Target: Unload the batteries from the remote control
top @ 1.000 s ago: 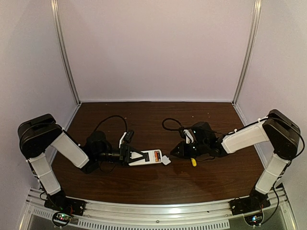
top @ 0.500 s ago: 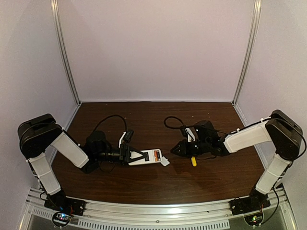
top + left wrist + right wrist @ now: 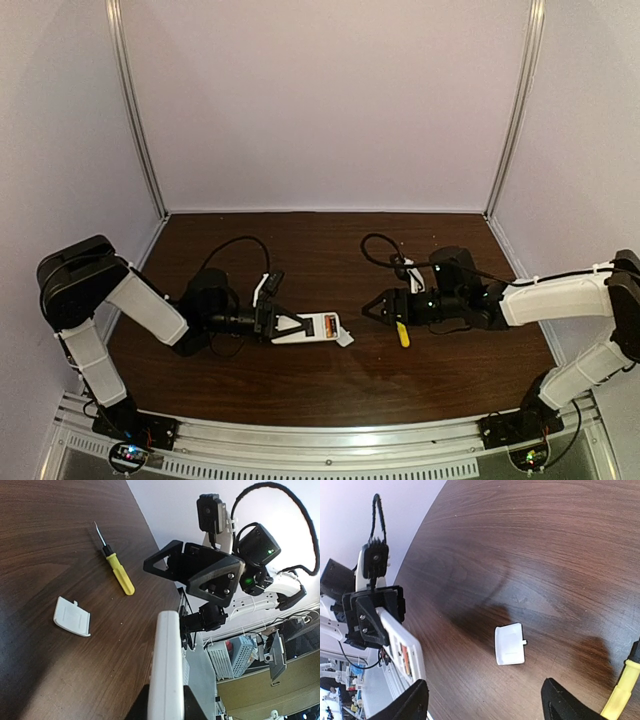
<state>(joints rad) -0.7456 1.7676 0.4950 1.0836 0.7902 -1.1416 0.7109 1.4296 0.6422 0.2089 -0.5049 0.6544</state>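
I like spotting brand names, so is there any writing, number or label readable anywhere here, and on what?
None readable.
Remote control: orange and dark marks in its open bay, too small to read.
White cover piece, screwdriver: no print visible.

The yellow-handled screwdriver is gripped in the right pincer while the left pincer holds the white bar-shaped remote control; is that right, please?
No: the yellow-handled screwdriver lies free on the brown wooden table, beside the open right pincer, as the left wrist view shows; the rest stands.
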